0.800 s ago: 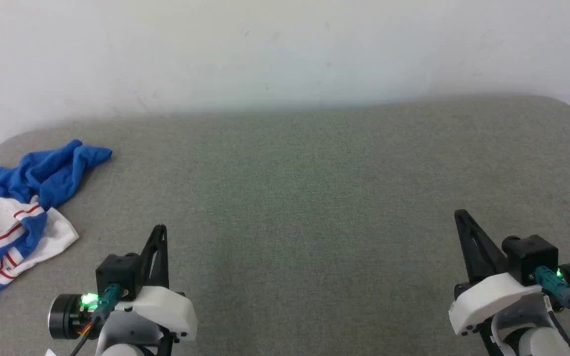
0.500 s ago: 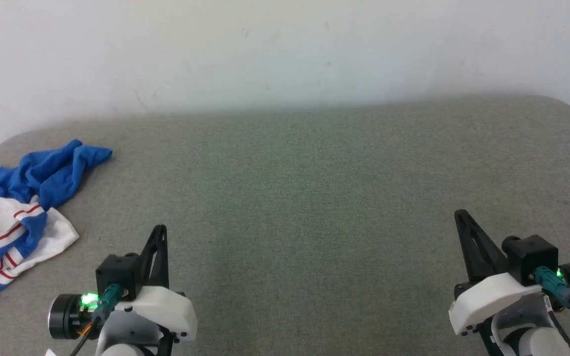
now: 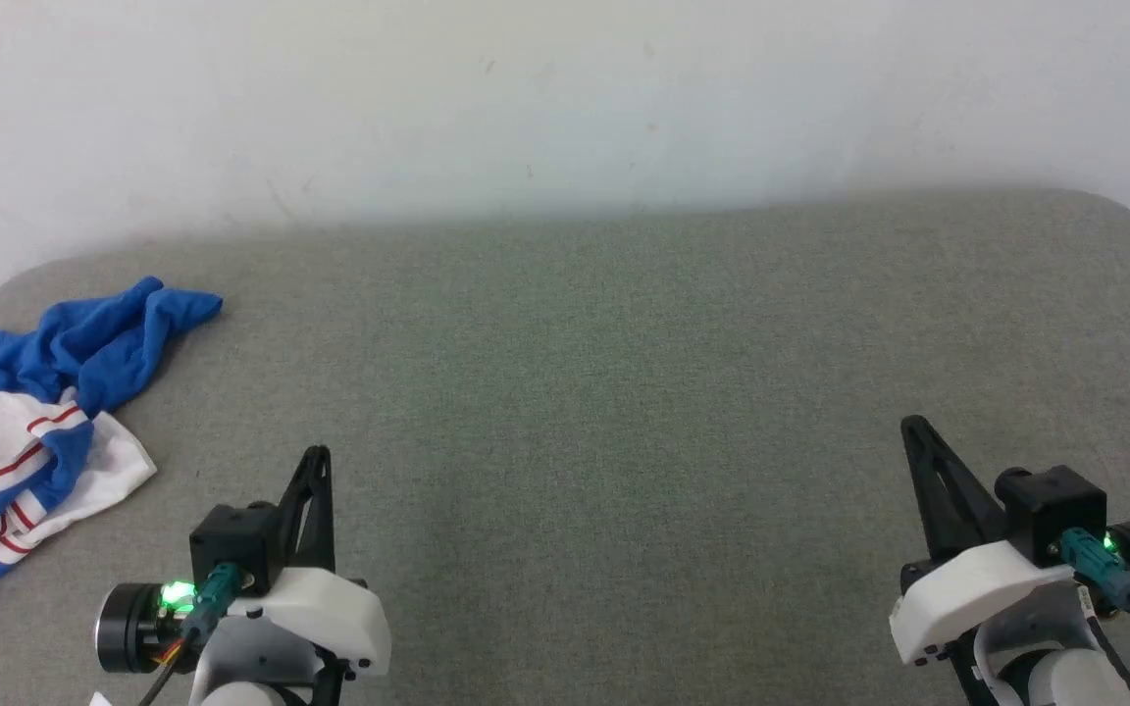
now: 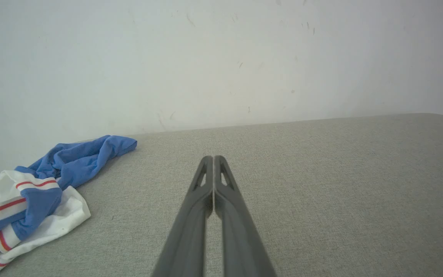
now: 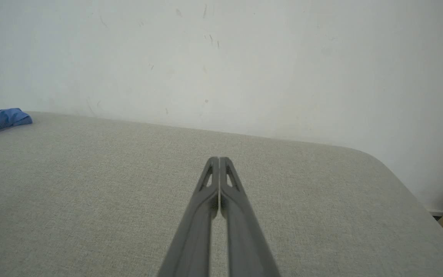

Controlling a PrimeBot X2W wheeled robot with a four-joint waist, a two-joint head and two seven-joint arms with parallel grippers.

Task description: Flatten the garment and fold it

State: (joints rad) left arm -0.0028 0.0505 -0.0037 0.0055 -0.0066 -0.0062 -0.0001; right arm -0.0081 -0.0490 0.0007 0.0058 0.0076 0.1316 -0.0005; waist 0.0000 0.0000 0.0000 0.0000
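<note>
My left gripper and right gripper hang near the front edge of the grey table, each with its two fingers pressed tight together and gripping nothing. The shirt lies crumpled at the table's left edge, well apart from both grippers.

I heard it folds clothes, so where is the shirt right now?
In the head view the shirt lies crumpled at the left edge of the grey table, near the wall, left of the left gripper and apart from it.
</note>
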